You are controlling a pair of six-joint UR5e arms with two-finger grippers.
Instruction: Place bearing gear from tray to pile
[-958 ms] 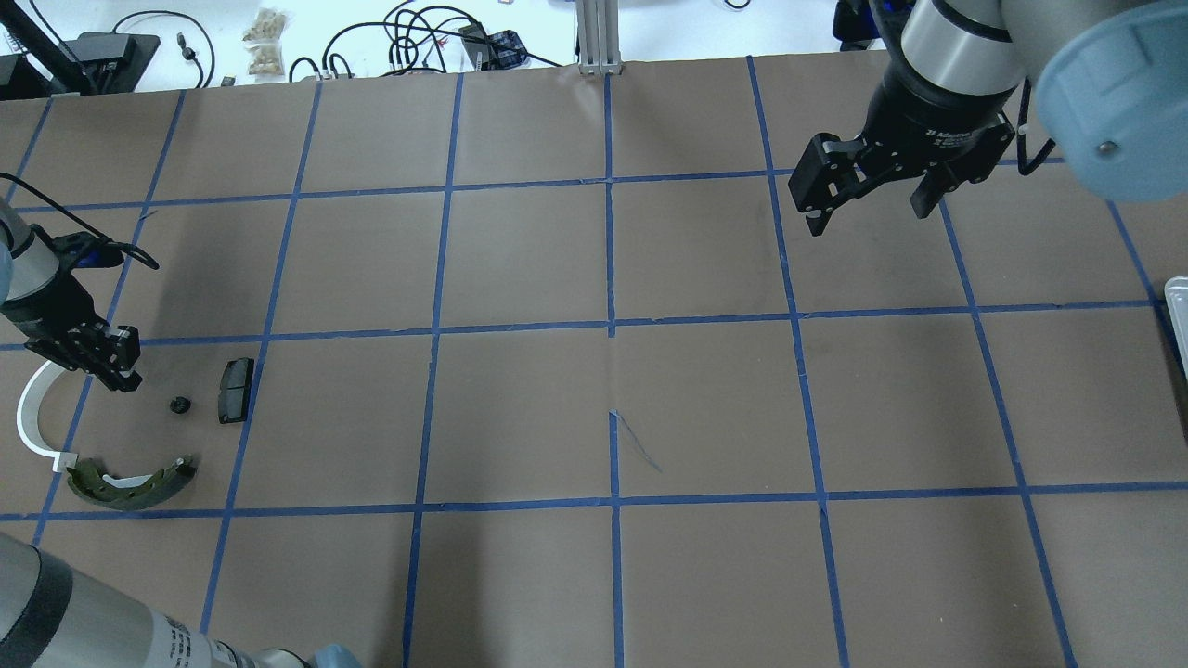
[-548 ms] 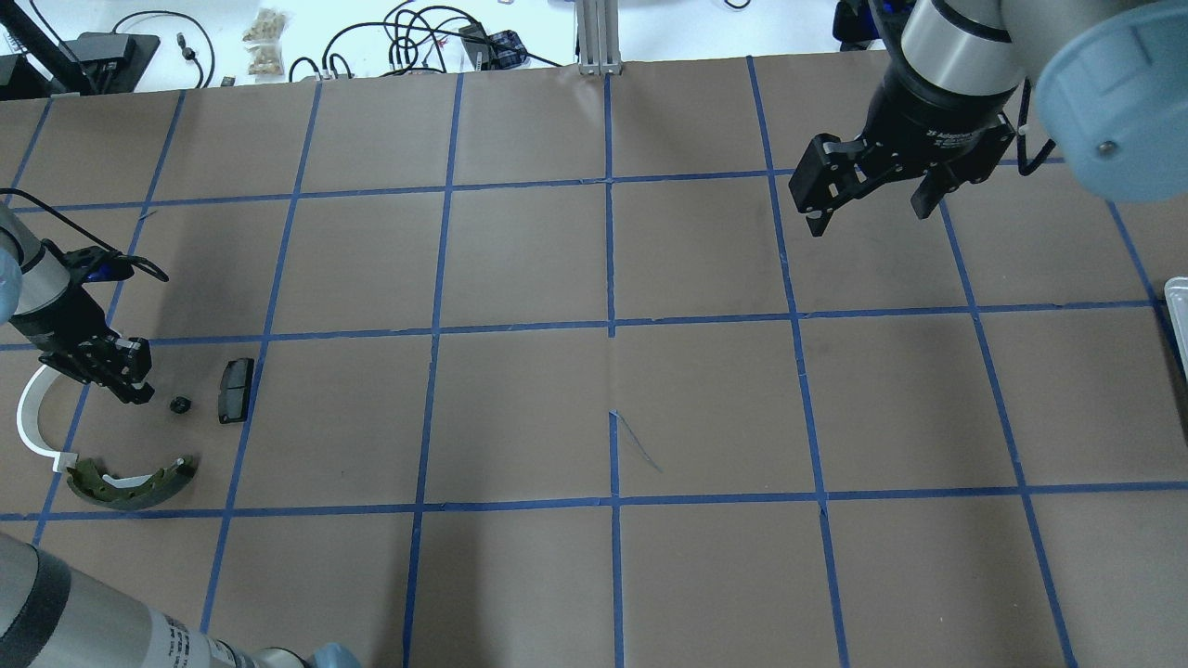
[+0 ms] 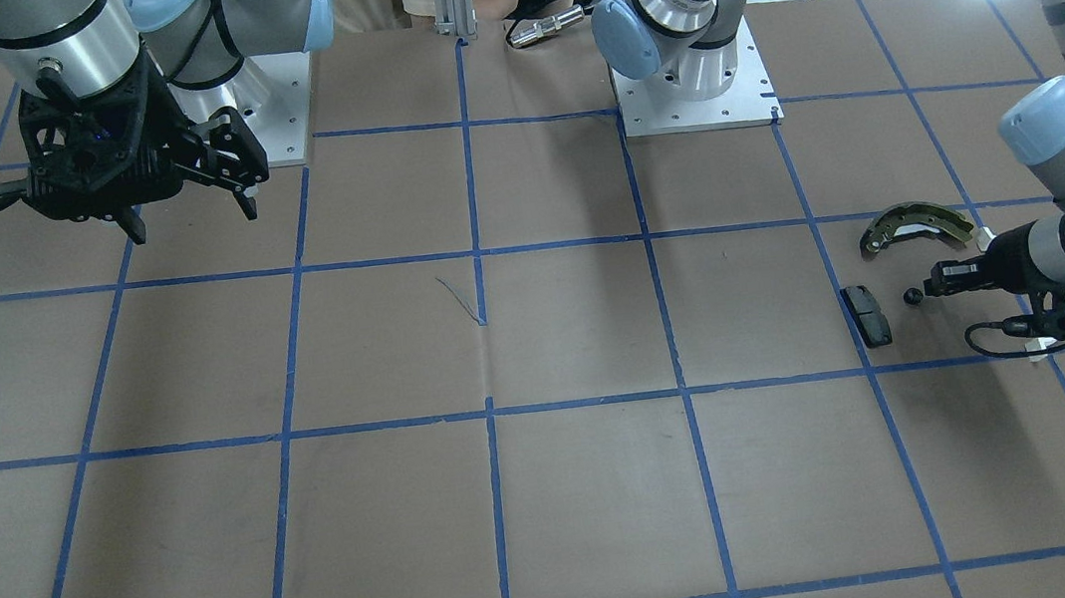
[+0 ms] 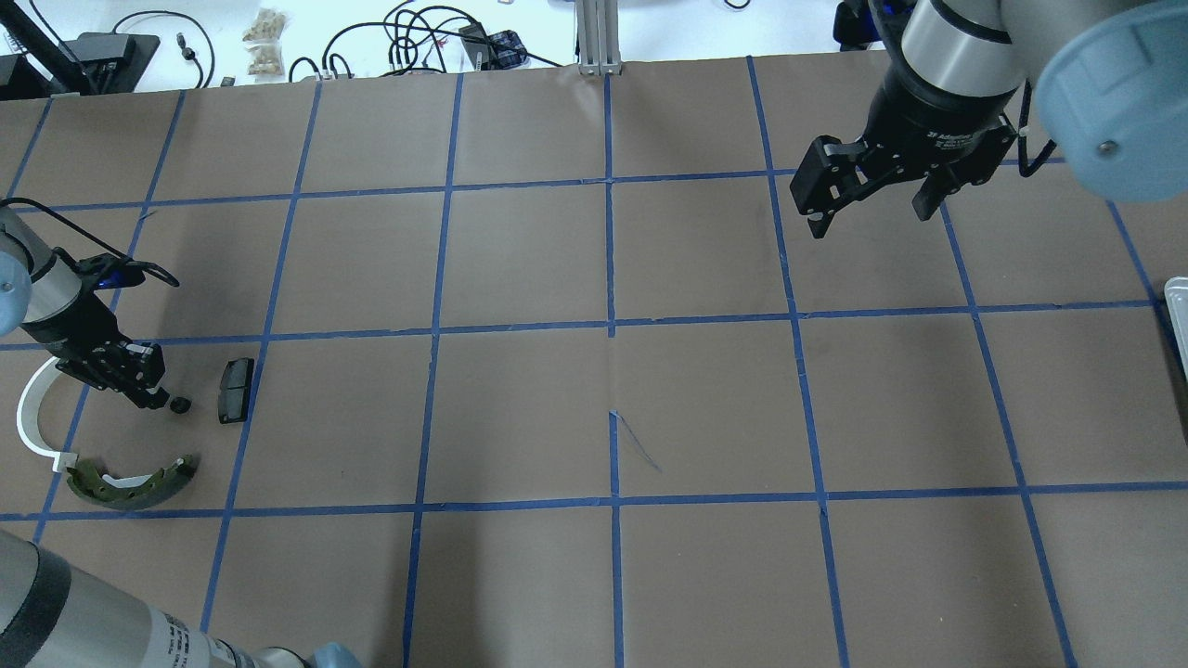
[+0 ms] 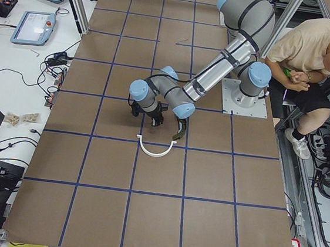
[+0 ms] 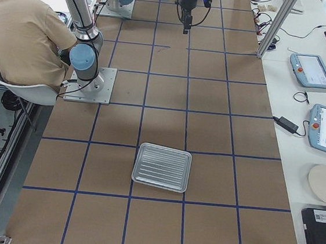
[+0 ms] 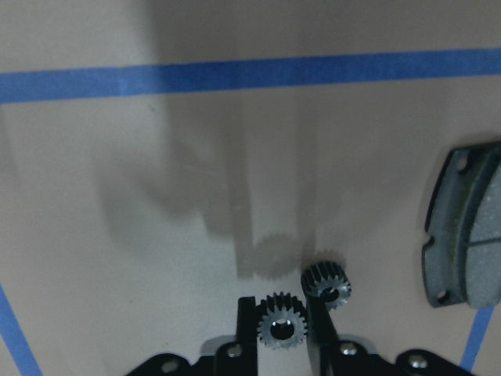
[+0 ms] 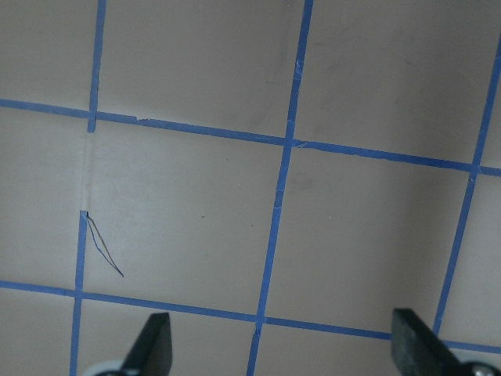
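My left gripper (image 7: 282, 315) is shut on a small dark bearing gear (image 7: 282, 330), low over the table at the pile. A second gear (image 7: 327, 283) lies on the table just beside the fingertips, and shows as a dark dot in the overhead view (image 4: 181, 404). The pile's dark grey pad (image 4: 235, 390), white plastic arc (image 4: 31, 422) and olive-gold brake shoe (image 4: 130, 484) lie around my left gripper (image 4: 148, 390). The ribbed silver tray (image 6: 162, 167) holds nothing; only its edge (image 4: 1177, 311) shows overhead. My right gripper (image 4: 868, 199) is open and empty, far back right.
Brown paper with a blue tape grid covers the table. Cables and small bags lie on the white bench beyond the far edge (image 4: 408, 37). A seated person (image 5: 314, 51) is beside the robot's base. A monitor stand (image 4: 56, 56) is at the far left.
My left gripper has moved right and toward the near edge, and lower, already shut on its gear. The right arm has barely moved.
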